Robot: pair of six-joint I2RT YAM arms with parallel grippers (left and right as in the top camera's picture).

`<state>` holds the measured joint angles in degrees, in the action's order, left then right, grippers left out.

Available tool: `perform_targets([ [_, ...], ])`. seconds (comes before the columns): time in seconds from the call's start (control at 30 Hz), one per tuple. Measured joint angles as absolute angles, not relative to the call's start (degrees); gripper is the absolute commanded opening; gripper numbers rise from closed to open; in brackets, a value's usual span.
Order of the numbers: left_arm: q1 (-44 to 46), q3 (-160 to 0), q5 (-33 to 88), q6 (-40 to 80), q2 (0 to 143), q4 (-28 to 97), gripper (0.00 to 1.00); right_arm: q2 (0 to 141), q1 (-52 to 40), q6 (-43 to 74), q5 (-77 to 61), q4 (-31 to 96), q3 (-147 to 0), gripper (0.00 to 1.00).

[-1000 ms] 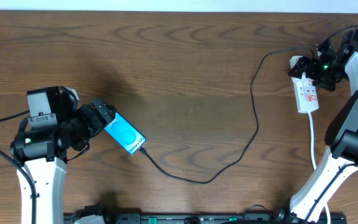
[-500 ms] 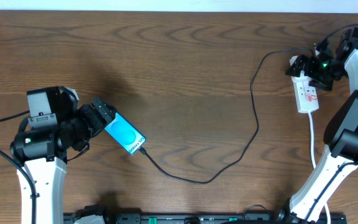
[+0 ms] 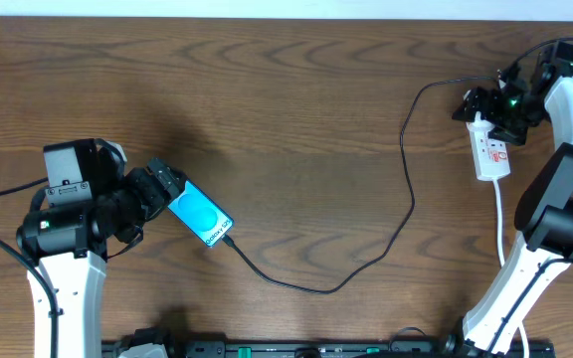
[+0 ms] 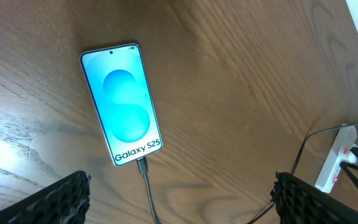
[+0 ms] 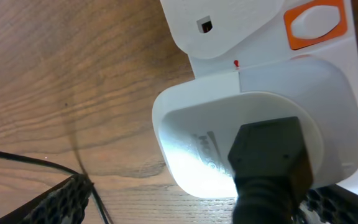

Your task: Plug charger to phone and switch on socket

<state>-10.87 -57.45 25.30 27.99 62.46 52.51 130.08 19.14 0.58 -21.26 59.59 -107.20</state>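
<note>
A dark brown wood-grain tabletop carries everything. Toward its left side the phone lies flat and face up, set at a slant, its light blue screen lit. The charger has its small tip in the phone's lower end; from there the thin black cable lies on the wood in a wide loop toward the near edge, then climbs to the far right. There the white socket lies flat, lengthwise front to back, with a white cord trailing from its near end toward the near edge
</note>
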Motion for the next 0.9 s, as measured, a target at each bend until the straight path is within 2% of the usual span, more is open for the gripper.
perform_targets([
  [0.4, -10.87, -57.45, 24.88, 27.99, 62.46, 52.51, 0.94, 131.37, 19.18, 0.69, -12.8, 59.0, -109.03, 0.98],
  [0.9, -10.87, -57.45, 24.01, 27.99, 62.46, 52.51, 0.94, 131.44, 19.79, 0.71, -19.59, 57.82, -109.84, 0.99],
])
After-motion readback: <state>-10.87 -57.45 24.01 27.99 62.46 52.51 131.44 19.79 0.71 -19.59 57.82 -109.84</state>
